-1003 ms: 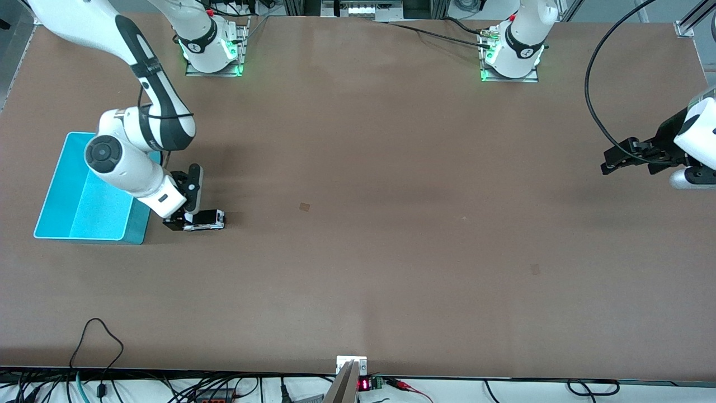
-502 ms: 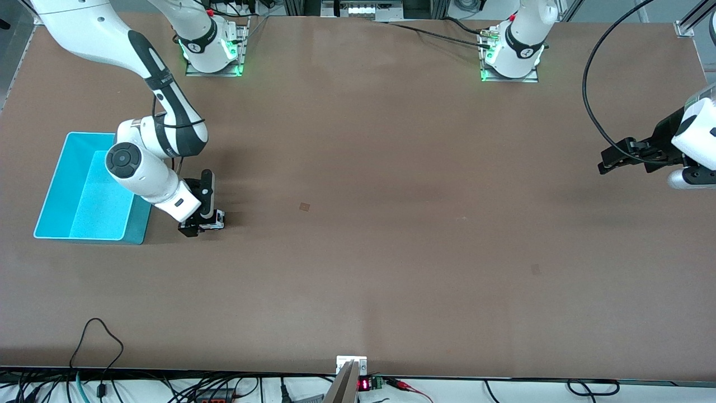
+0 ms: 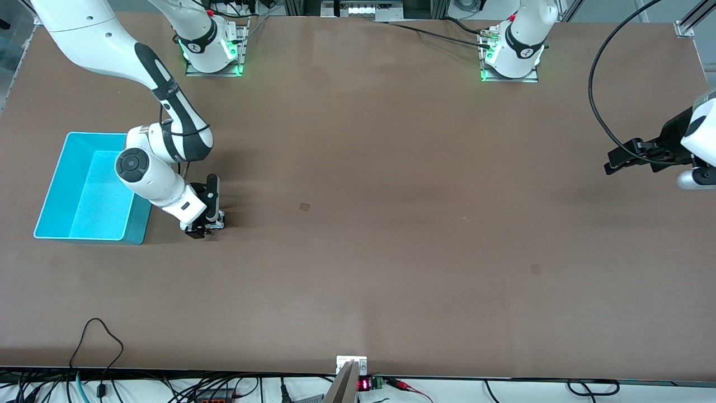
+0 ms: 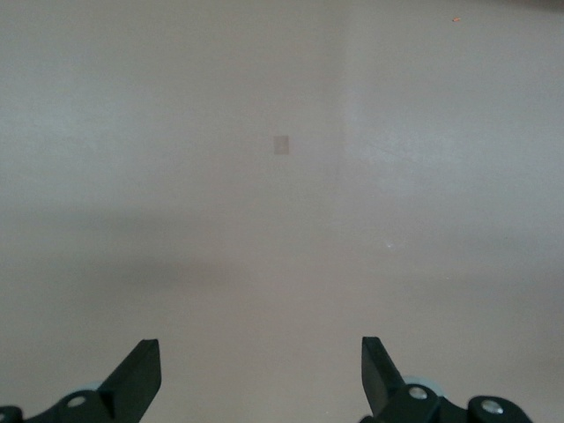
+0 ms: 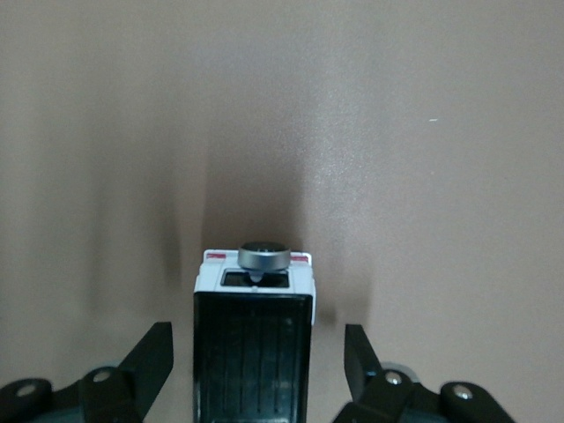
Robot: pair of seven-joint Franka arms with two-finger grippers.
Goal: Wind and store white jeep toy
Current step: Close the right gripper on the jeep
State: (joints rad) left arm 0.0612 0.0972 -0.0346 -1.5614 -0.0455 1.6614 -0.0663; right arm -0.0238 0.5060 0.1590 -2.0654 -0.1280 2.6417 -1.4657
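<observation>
The white jeep toy stands on the table beside the cyan bin, on the bin's side toward the left arm's end. My right gripper is down over it and hides most of it in the front view. In the right wrist view the jeep toy's black roof lies between the fingers of my right gripper. A gap of table shows on each side, so that gripper is open. A grey round part sits at the toy's end. My left gripper hangs open over the left arm's end of the table; my left gripper holds nothing.
The cyan bin has nothing in it. A small dark patch marks the tabletop near the middle. Cables run along the table's front edge.
My right gripper has slid farther along the jeep toy toward the left arm's end, covering more of it, and its fingers have come closer together. The left gripper has barely shifted.
</observation>
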